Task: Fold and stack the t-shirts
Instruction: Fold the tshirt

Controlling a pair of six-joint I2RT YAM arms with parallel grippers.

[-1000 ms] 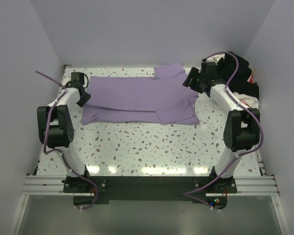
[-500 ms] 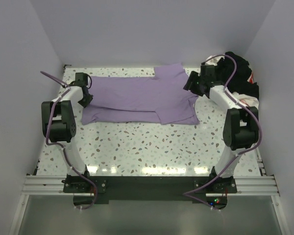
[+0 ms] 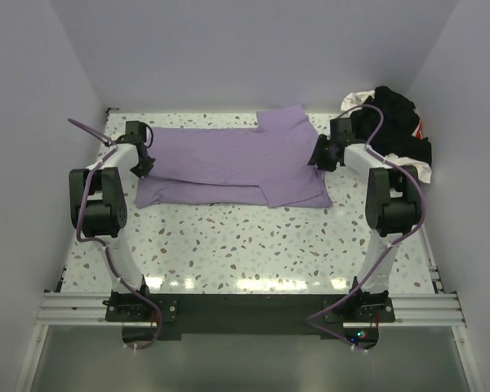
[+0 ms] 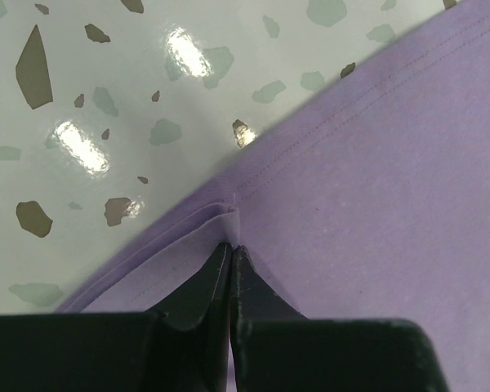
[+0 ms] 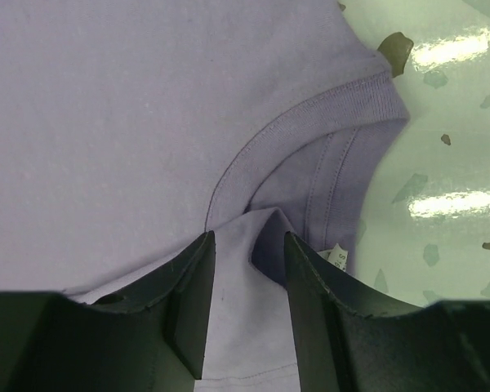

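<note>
Where the smooth, matte lilac t-shirt [image 3: 229,159] lies flat across the far half of the glossy, speckled terrazzo table [image 3: 253,237], the left gripper [image 4: 230,251] has its black jaws pressed together on a small pucker at the stitched hem. The right gripper [image 5: 249,245] stands spread, astride a cloth layer beside the ribbed collar [image 5: 310,122]. At far right sits a crumpled black-and-white shirt heap [image 3: 396,122], its separate garments hard to tell apart. The print on a small label [image 5: 336,257] is unreadable.

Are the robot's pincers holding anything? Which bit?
The left pincer is shut on the purple shirt, pinching its hemmed edge. The right pincer is open, fingers either side of cloth by the collar, not gripping yet.
</note>
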